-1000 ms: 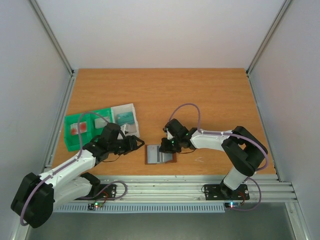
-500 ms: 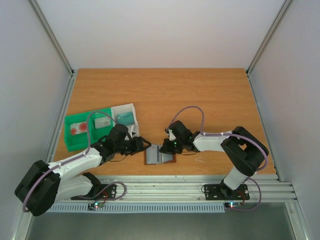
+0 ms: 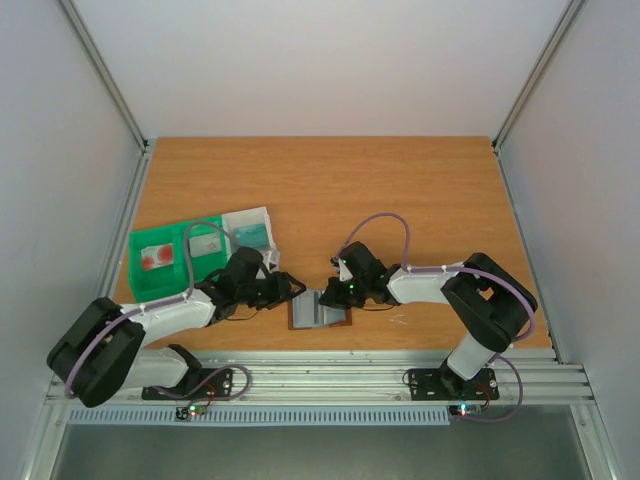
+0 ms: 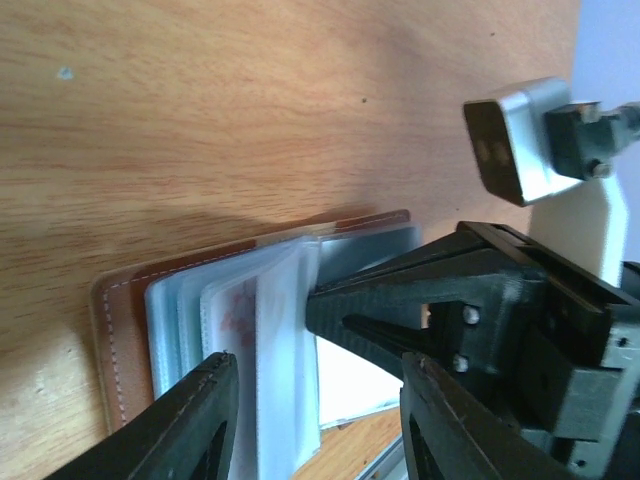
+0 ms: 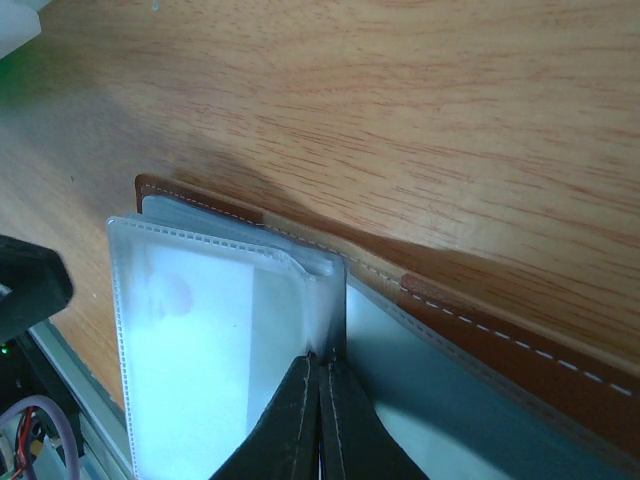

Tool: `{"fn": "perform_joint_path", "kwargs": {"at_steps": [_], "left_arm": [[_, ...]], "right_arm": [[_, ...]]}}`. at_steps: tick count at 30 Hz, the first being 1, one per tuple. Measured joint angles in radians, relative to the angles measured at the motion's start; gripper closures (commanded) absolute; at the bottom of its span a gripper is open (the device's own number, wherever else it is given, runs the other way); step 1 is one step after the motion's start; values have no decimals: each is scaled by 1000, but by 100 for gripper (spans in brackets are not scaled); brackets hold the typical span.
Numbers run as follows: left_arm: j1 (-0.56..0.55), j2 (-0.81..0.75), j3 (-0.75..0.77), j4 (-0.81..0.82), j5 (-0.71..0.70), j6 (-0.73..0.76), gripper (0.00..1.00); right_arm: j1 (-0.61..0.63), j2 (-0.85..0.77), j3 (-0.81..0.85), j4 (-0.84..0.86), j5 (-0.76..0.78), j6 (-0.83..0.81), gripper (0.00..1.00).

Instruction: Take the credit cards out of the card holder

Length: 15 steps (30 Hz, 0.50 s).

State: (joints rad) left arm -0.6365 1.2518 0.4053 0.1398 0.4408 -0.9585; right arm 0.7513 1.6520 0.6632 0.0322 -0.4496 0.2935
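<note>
My left gripper (image 3: 293, 288) has edged closer to the card holder (image 3: 320, 310), at lower centre of the top view. Its fingers are half-spread and narrowing either side of the sleeves. The right gripper (image 5: 320, 365) has pinched shut on a clear sleeve (image 5: 200, 330), so I judge extraction is starting, with no card out yet. The holder lies open, pockets up, long axis left to right.

Leather card holder (image 5: 520, 345); glossy plastic sleeves (image 5: 200, 330); wood-grain table (image 5: 400, 100).
</note>
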Motion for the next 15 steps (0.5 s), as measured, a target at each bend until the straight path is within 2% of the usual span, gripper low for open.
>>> {"fn": "perform_joint_path", "kwargs": {"at_steps": [6,15], "left_arm": [[0,56,0,4,1,-1,55],[0,107,5,31,25,2,65]], "right_arm": [[-3,0,0,1,-3,2,99],[-5,0,-1,0,-6,1,99]]}}
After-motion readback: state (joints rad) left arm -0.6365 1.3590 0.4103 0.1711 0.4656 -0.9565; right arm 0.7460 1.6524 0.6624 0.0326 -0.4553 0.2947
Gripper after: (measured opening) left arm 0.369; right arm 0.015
